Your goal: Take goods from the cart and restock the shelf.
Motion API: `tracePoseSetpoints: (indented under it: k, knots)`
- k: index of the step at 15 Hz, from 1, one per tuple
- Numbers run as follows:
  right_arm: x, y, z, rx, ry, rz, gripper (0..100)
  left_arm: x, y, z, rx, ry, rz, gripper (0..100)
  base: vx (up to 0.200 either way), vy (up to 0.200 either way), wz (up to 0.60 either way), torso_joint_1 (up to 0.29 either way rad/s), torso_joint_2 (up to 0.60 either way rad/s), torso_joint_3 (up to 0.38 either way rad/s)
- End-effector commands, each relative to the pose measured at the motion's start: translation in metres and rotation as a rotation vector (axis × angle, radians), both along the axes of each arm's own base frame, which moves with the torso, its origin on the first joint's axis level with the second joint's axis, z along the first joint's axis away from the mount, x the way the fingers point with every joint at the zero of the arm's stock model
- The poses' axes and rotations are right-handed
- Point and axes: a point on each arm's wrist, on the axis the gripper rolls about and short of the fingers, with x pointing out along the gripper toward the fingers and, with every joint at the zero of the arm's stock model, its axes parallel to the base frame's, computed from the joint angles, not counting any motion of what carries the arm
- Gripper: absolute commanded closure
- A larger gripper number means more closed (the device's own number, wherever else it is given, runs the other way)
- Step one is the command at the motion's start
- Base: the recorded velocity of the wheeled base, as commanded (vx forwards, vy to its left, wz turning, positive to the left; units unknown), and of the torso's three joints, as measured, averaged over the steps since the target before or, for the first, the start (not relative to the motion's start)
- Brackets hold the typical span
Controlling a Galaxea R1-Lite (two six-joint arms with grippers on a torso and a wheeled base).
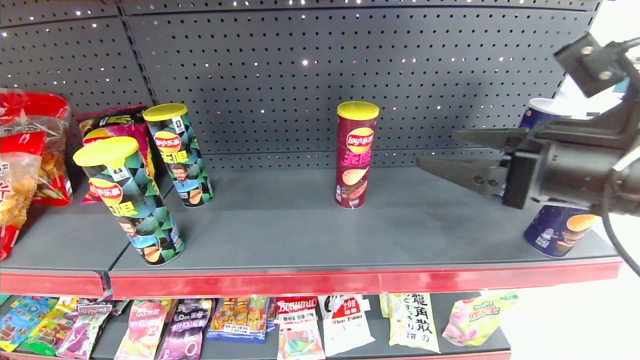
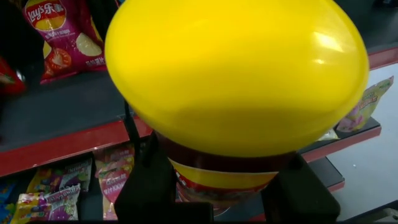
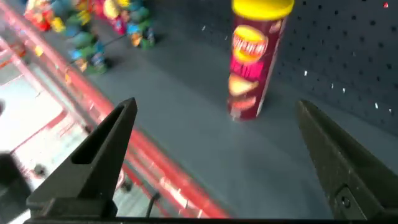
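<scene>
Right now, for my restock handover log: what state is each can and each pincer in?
Maroon can: upright, lid on.
Front green can: standing, lid on.
Back green can: standing, lid on.
Blue can: standing, partly hidden.
Yellow-lidded can: gripped, lid on.
Left pincer: shut on it.
Right pincer: open, empty, above the shelf.
</scene>
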Motion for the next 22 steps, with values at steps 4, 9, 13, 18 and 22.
tracePoseSetpoints:
  k: [4, 9, 13, 18, 22]
  knots:
    - [0.059, 0.039, -0.027, -0.03, 0.075, -0.028, 0, 0.001, 0.0, 0.001, 0.005, 0.002, 0.005, 100, 0.0, 0.0, 0.0, 0.0, 0.0, 0.0]
    - [0.087, 0.052, -0.039, -0.039, 0.093, -0.047, 0, 0.002, 0.0, 0.001, 0.018, 0.003, 0.004, 100, 0.0, 0.0, 0.0, 0.0, 0.0, 0.0]
    - [0.104, 0.063, -0.046, -0.013, 0.107, -0.068, 0, 0.002, 0.0, 0.001, 0.017, 0.003, 0.004, 100, 0.0, 0.0, 0.0, 0.0, 0.0, 0.0]
    - [0.12, 0.068, -0.05, -0.014, 0.102, -0.106, 0, 0.002, 0.0, 0.001, 0.017, 0.003, 0.004, 100, 0.0, 0.0, 0.0, 0.0, 0.0, 0.0]
    - [0.133, 0.073, -0.051, -0.009, 0.092, -0.118, 0, 0.002, 0.0, 0.001, 0.017, 0.006, 0.004, 100, 0.0, 0.0, 0.0, 0.0, 0.0, 0.0]
